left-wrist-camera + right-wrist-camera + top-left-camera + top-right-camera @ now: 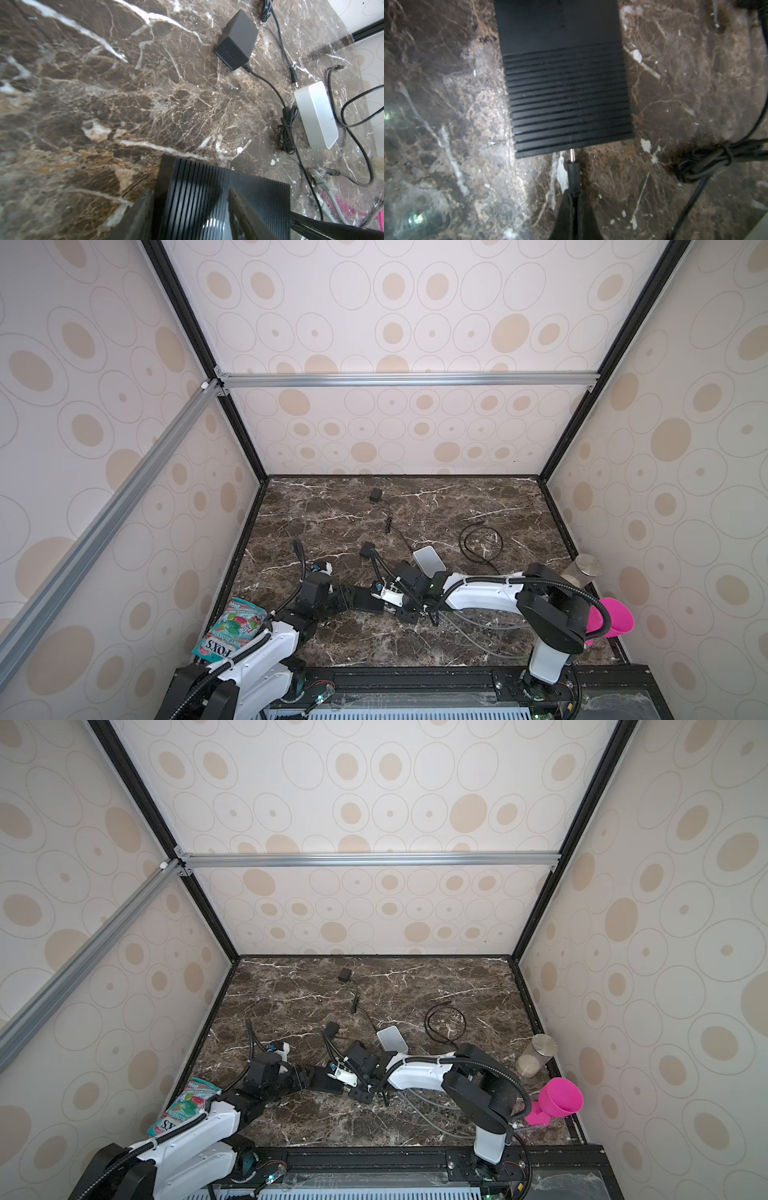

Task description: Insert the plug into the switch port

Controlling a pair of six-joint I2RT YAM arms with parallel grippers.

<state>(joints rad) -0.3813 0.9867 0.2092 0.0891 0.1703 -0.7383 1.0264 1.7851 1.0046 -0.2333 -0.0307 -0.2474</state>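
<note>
- Candy bag (232, 628) lies at the desk's (374, 647) left edge, partly under the left arm.
- Left jaws stand part-way apart, clamped on one end of the switch (197, 197), a black ribbed box at front centre of the desk (368, 600).
- Plug (572, 166): its black sleeve is pinched in the tightly closed right jaws. The metal tip meets the switch's edge and the sleeve is outside.
- White box (429, 560) sits just behind the right wrist, near a cable coil (461, 539).
- Jar (582, 570) and pink funnel (615, 618) stand at the right edge.
</note>
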